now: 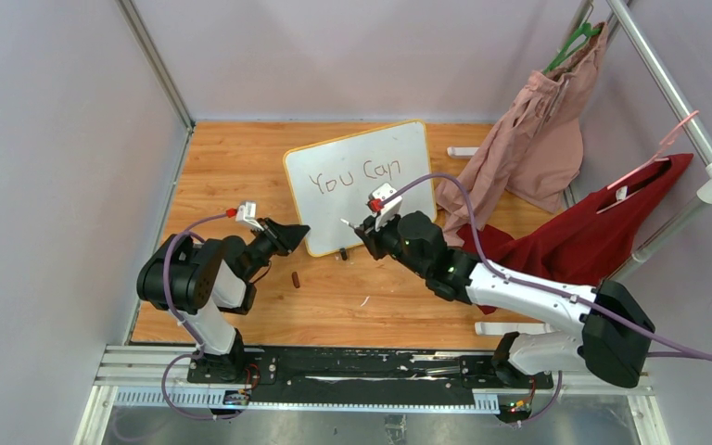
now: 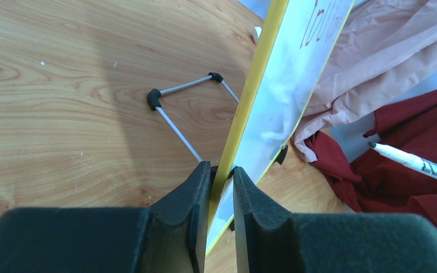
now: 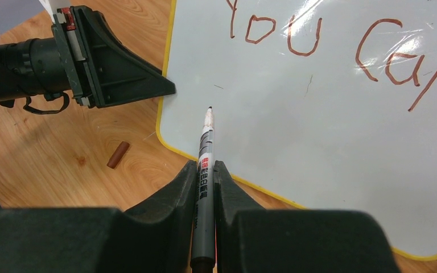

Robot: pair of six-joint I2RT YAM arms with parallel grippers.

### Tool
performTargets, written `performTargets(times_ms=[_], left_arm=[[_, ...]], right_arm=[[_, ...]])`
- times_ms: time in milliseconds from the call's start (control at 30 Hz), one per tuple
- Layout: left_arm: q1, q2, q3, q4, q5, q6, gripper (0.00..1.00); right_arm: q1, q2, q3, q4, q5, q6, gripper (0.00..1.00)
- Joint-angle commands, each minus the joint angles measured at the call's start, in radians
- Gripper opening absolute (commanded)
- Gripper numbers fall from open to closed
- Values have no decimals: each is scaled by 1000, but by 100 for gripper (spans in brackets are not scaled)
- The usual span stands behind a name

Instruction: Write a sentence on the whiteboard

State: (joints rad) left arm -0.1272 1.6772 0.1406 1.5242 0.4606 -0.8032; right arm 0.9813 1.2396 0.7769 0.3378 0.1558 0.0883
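The whiteboard (image 1: 362, 199) with a yellow frame stands tilted at the table's middle. The sentence (image 1: 352, 174) reads only "You Can", in reddish-brown, and also shows in the right wrist view (image 3: 318, 45). My left gripper (image 1: 304, 230) is shut on the whiteboard's lower left edge (image 2: 244, 102), its jaws on either side of the frame (image 2: 222, 170). My right gripper (image 3: 205, 168) is shut on a grey marker (image 3: 206, 142). The marker's tip points at the blank lower left of the whiteboard (image 3: 318, 148), below "You". I cannot tell if it touches.
A brown marker cap (image 1: 296, 279) lies on the wood in front of the board. A wire stand (image 2: 176, 108) props the board from behind. A pink garment (image 1: 538, 139) and a red garment (image 1: 603, 232) hang from a rack (image 1: 667, 93) at the right.
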Motion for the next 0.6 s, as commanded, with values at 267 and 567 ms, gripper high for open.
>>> performTargets(times_ms=[267,567], left_arm=[[6,17,14,48,14,28,5],[6,8,4,46,16,48,0]], right_arm=[[14,84,64,82,84,-15,0],[16,160,87,93,163,-21,0]])
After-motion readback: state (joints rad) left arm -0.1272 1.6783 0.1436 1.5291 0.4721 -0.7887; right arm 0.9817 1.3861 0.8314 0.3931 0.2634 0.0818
